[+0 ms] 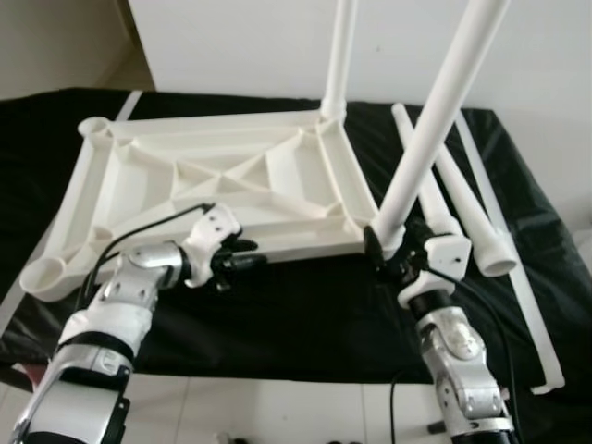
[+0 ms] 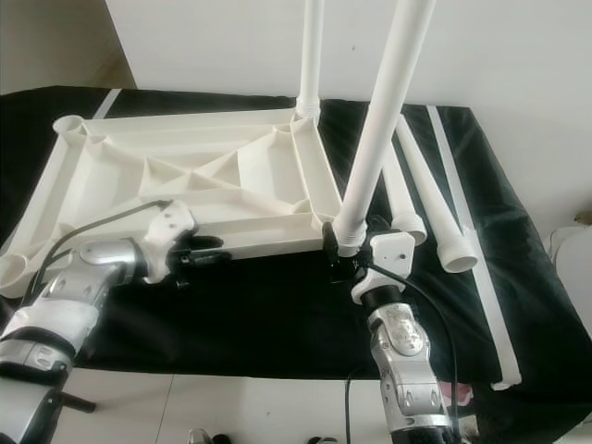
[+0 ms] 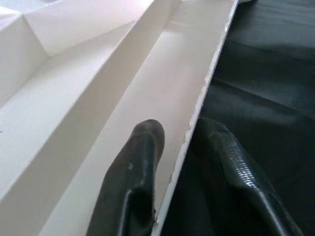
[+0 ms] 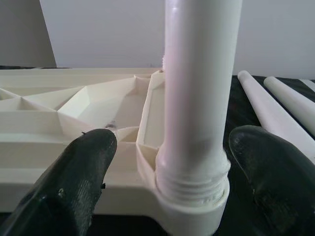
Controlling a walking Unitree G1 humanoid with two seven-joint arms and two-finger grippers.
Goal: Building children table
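Observation:
The white table top (image 1: 139,199) lies upside down on a black cloth. A white leg (image 1: 435,120) stands tilted in its near right corner socket, threads showing at the base (image 4: 194,184). My right gripper (image 1: 387,248) is open, its fingers (image 4: 88,162) on either side of that leg's base with gaps to it. My left gripper (image 1: 248,260) is shut on the top's near rim (image 3: 197,108), one finger inside the channel, one outside. A second leg (image 1: 340,55) stands upright in the far right corner.
Two loose white legs (image 1: 481,217) lie on the cloth (image 1: 277,314) right of the top, with a long thin white strip (image 1: 518,277) beyond them. Round sockets (image 1: 92,127) at the left corners hold nothing. Pale floor lies below the cloth's near edge; a white wall is behind.

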